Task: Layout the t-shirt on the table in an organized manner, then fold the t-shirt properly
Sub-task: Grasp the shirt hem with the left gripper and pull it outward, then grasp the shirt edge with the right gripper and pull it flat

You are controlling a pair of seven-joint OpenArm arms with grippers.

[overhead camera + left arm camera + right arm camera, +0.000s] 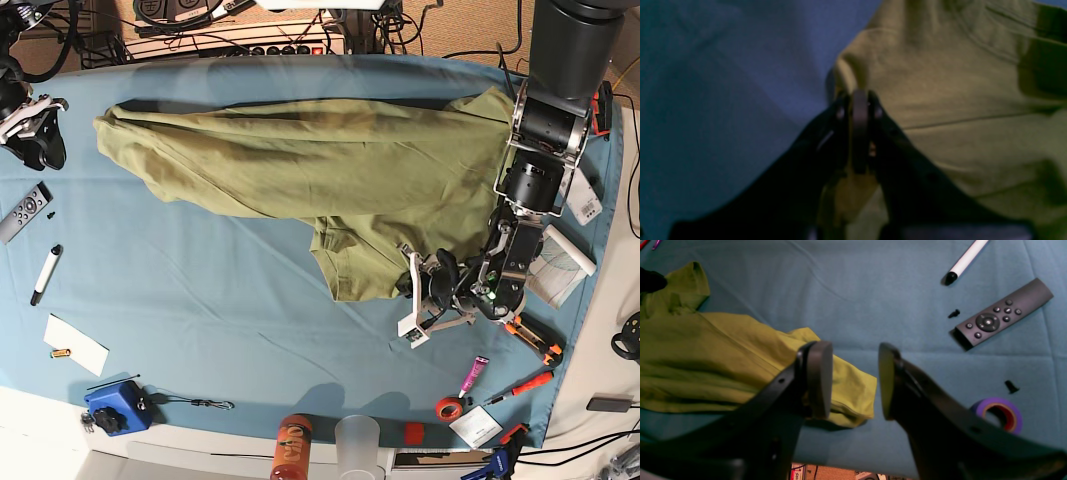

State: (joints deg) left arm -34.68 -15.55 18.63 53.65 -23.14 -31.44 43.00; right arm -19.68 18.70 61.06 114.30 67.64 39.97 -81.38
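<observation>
While one t-shirt lies spread, two claws flank it.

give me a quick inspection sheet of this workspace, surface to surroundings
surface: table under a teal-blue cloth, lightly creased
job's things: t-shirt olive green, stretched across the far half, bunched, one part hanging toward the middle; not yet laid flat
clutter: remote, marker, purple tape roll, small black screws; in the base view a blue box, orange bottle, clear cup, screwdrivers
grippers: left pincer shut on t-shirt at a fabric edge; right pincer open, above the t-shirt's end, holding nothing
cables: bundles beyond the far edge
surroundings: wooden floor, equipment behind the table
</observation>
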